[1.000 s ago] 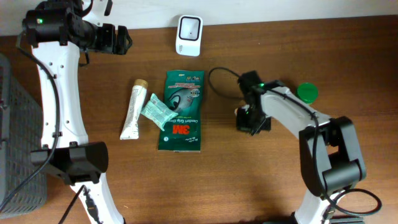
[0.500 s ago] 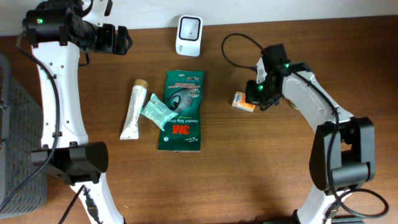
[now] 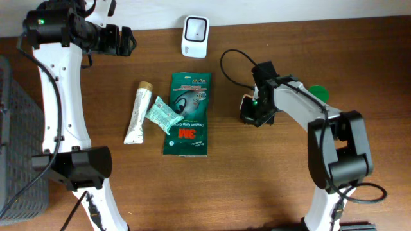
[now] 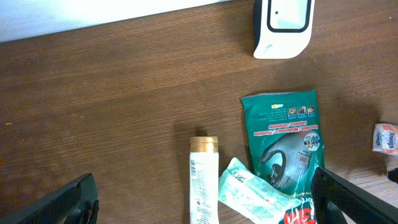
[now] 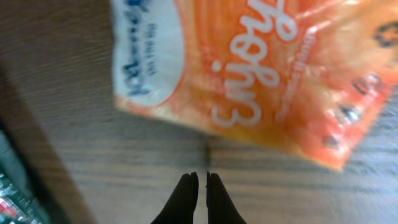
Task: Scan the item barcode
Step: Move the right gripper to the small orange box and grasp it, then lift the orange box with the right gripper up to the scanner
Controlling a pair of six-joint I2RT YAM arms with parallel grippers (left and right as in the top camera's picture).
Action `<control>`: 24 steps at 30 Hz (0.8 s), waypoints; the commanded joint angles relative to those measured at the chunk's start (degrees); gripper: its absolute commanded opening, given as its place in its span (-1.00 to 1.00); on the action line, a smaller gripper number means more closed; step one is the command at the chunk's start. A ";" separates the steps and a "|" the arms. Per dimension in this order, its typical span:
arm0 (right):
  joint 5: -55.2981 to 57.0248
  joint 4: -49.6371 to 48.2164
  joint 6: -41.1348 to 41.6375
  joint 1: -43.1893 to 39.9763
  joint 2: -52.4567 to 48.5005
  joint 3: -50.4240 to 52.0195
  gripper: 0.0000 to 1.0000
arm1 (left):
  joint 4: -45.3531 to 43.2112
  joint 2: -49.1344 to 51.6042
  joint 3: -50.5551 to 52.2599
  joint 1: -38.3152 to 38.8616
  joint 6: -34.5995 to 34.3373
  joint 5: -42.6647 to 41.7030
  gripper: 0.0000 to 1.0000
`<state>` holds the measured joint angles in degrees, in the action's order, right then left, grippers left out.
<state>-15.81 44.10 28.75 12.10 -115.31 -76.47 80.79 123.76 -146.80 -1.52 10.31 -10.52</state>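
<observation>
The item, an orange and white snack packet (image 5: 261, 68), lies flat on the wooden table, just beyond the tips of my right gripper (image 5: 200, 178). That gripper is shut with nothing between its fingers. From overhead the right gripper (image 3: 255, 110) covers most of the packet (image 3: 244, 102). The white barcode scanner (image 3: 195, 36) stands at the table's back edge. My left gripper (image 3: 126, 40) hovers wide open at the back left, far from the packet (image 4: 385, 137), which shows at the right edge of the left wrist view.
A green 3M pack (image 3: 186, 114), a teal sachet (image 3: 162, 115) and a white tube (image 3: 138, 114) lie left of centre. A green lid (image 3: 316, 95) sits behind the right arm. A dark basket (image 3: 16, 147) stands at the left edge.
The right gripper swung up and right, then came back left and down over the orange packet, staying shut. The left arm has not moved.
</observation>
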 commanded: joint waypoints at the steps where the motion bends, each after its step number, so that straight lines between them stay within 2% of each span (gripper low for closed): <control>1: 0.02 -1.57 0.79 -1.46 -0.52 0.39 -0.92 | -0.09 -1.01 -0.68 0.11 0.55 -0.61 0.99; 5: 9.01 -5.07 1.75 -5.51 -0.55 0.39 -0.92 | -0.11 -1.01 -0.68 0.11 0.55 -0.61 0.98; 8: 8.83 -15.04 -3.41 -6.08 -0.55 0.39 -0.92 | -0.09 -1.01 -0.68 0.11 0.55 -0.59 0.99; 10: 7.37 -19.37 -3.45 -6.08 -0.55 0.39 -0.92 | -0.09 -1.01 -0.68 0.11 0.55 -0.61 0.98; 19: 3.74 -25.46 -6.03 -5.95 -0.57 0.39 -0.92 | -0.09 -1.01 -0.68 0.11 0.52 -0.61 0.98; 24: 4.70 -27.30 -7.54 -3.26 -0.57 0.37 -0.92 | -0.09 -1.01 -0.68 0.11 0.55 -0.61 0.98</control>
<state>-11.29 17.41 23.31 7.31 -115.79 -75.94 80.79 123.76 -146.80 -1.52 10.31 -10.52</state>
